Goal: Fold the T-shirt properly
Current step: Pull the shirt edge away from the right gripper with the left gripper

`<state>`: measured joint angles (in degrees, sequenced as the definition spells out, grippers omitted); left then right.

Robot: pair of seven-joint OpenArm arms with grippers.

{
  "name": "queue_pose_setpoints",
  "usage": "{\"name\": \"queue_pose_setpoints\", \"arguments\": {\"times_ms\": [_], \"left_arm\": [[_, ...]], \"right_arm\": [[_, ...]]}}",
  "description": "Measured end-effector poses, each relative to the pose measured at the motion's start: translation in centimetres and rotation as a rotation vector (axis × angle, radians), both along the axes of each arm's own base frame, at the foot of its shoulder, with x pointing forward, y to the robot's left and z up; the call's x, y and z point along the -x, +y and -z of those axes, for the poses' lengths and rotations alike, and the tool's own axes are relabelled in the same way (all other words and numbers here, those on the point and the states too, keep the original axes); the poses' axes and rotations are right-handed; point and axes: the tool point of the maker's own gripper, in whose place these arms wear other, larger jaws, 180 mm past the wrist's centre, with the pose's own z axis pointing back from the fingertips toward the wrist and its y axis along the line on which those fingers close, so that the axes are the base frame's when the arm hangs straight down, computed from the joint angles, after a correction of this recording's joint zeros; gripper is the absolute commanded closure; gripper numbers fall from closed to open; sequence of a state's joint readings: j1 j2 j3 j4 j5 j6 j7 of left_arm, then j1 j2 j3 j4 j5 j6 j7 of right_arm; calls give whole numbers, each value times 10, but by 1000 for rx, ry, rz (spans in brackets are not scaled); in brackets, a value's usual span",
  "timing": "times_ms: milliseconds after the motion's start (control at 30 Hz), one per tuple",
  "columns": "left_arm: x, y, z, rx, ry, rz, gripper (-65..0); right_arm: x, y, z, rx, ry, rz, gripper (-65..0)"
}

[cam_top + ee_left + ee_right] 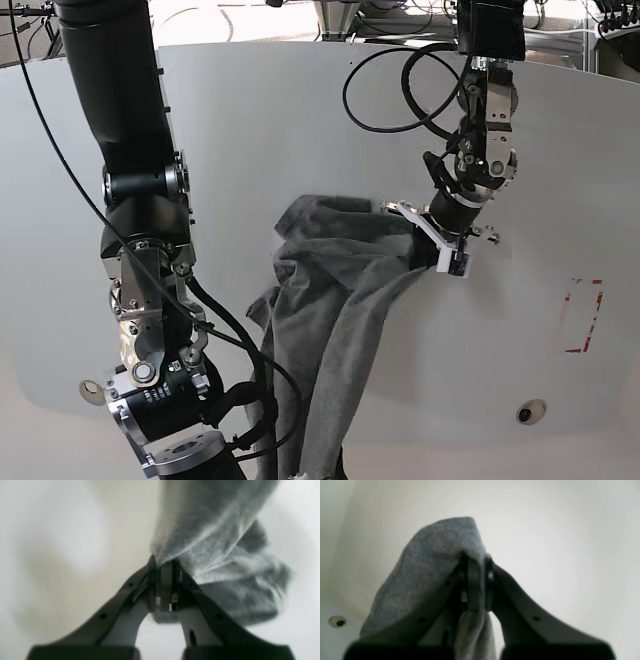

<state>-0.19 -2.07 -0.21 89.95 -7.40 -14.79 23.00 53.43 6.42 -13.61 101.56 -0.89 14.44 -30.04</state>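
Nothing of the fold itself is done yet, judging by how the cloth hangs. The T-shirt (330, 300) is only partly off the white table (250, 120), strung between the two arms as a loose, twisted swag of grey fabric: its far end is gathered up near the middle of the table and its near end drops toward the table's near edge, left of centre.

The left gripper (163, 562) has its jaws pressed together on a bunched edge of the T-shirt, with folds of cloth spilling off to the right in its wrist view. The right gripper (476, 560) is likewise clamped on the T-shirt (the fabric drapes over one jaw and hangs down between the two).

No sleeve, hem or collar can be picked out, so I cannot tell which parts are gripped. What is left, by my reading, is nearly all of it: spread the T-shirt flat on the table, smooth it, then bring in the sleeves and fold the body over.
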Motion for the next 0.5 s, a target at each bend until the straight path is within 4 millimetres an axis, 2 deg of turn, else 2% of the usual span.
{"name": "queue_pose_setpoints", "arguments": {"times_ms": [133, 267, 400, 500], "left_arm": [[-6, 35, -17, -25, -32, -76, 0], [-2, 70, -39, -90, -27, -119, 0], [-4, 105, -76, -145, -95, -193, 0], [-4, 120, -91, -176, -98, -227, 0]], "right_arm": [[-4, -6, 17, 15, 37, 18, 0], [-6, -19, 31, 24, 59, 42, 0], [-11, -34, 47, 33, 92, 77, 0], [-17, -41, 54, 38, 115, 99, -4]]}}
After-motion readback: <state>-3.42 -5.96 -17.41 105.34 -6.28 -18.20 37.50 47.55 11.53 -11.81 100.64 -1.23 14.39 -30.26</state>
